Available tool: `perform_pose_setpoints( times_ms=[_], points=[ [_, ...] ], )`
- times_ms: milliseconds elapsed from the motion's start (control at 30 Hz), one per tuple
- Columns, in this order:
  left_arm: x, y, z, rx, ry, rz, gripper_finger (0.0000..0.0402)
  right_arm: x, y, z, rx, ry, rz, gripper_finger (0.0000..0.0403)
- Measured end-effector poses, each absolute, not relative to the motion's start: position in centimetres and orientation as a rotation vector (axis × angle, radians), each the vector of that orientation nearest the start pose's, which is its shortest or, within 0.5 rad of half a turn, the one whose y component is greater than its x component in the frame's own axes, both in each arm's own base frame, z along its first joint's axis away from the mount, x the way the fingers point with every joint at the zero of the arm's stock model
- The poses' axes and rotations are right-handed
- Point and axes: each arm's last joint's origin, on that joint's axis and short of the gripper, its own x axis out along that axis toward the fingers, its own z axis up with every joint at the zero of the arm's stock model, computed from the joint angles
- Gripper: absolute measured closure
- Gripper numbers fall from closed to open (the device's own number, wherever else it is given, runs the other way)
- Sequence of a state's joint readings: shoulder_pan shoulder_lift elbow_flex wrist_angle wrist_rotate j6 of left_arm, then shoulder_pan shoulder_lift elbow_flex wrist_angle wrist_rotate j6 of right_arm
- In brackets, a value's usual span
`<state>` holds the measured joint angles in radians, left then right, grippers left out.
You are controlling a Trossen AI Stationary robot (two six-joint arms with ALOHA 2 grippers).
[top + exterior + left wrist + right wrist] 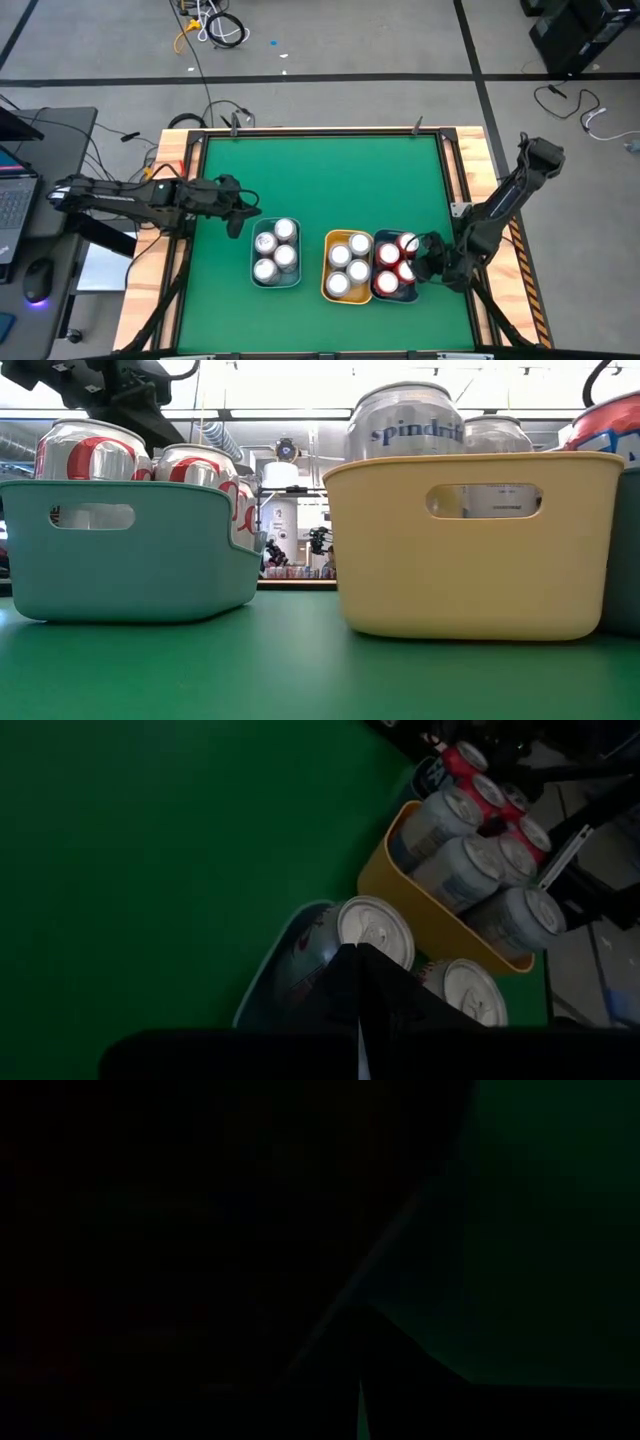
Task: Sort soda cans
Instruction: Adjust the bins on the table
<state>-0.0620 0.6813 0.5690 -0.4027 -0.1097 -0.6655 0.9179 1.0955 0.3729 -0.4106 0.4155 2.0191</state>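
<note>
Left gripper [238, 212] pinched closed, empty, beside teal bin [254, 276]; right gripper [428, 256] likewise closed, empty, by red cans [392, 268]. Cans grouped per bin, seemingly sorted.

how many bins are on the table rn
3, in a row along the near half of the table: the teal bin on the left, the yellow bin in the middle, and a dark bin touching its right side. All three hold cans.

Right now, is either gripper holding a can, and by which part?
No. The left gripper is shut and empty beside the teal bin; the right gripper is shut and empty by the red cans.
</note>
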Motion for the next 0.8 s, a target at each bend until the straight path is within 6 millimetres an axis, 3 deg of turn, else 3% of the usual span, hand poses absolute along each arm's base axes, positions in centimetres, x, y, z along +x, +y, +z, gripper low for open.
perform_pose_setpoints(
  times_ms=[233, 800],
  points=[
    [15.5, -0.8, 25.4, -0.554, 0.471, 0.186, 0.0401, 11.8, 12.2, 13.2, 1.104, 0.850, -0.539, 0.0403],
    [16.0, -2.5, 26.7, -0.412, 0.340, 0.085, 0.0401, 15.6, 9.2, 13.6, 0.973, 0.798, -0.485, 0.0403]
  ],
)
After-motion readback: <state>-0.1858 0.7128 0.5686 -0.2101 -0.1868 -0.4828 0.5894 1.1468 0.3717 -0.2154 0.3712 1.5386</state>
